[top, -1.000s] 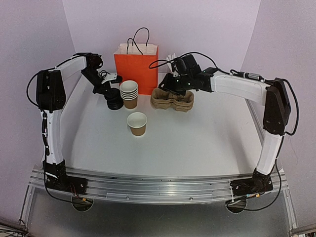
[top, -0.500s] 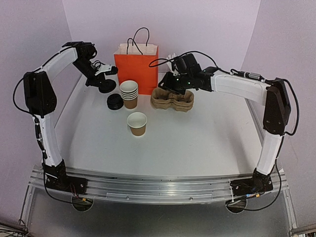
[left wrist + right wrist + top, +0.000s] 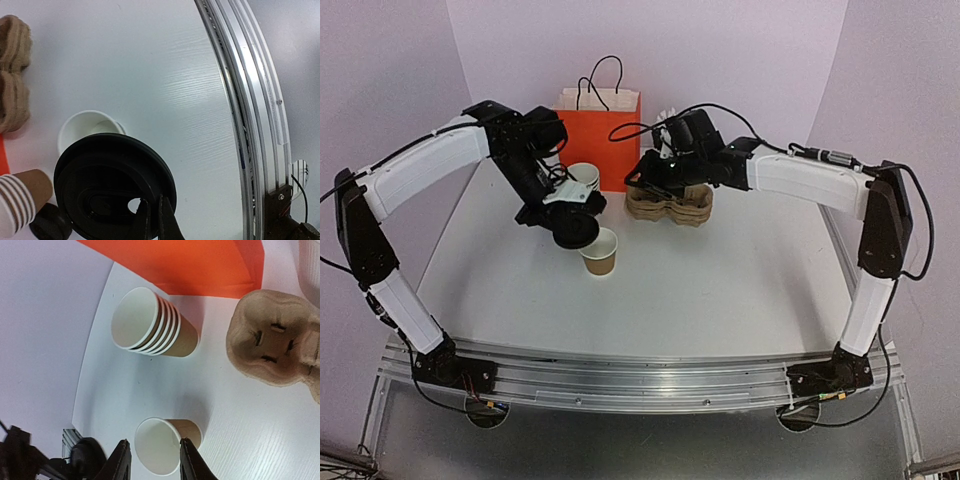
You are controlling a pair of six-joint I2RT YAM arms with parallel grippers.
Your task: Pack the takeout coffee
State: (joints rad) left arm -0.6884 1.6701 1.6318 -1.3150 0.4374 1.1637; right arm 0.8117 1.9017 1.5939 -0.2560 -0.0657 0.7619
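Note:
A lidded takeout coffee is out of view. One open-topped brown paper cup with a white inside stands mid-table. My left gripper is shut on the rim of a black dome lid, which hangs just left of and above the cup. In the left wrist view the lid covers part of the cup's rim, with the gripper pinching the lid's edge. My right gripper hovers open and empty over the carriers. From the right wrist, the cup lies far below the right gripper.
An orange paper bag stands at the back. A stack of lidless brown cups stands in front of it. Brown pulp cup carriers lie to the right of the stack. Pale walls close in the table's left, right and back sides.
My left arm has lifted a black lid from the back left and swung it right and forward to just beside the single cup. My right gripper has shifted slightly left, toward the carriers' left edge.

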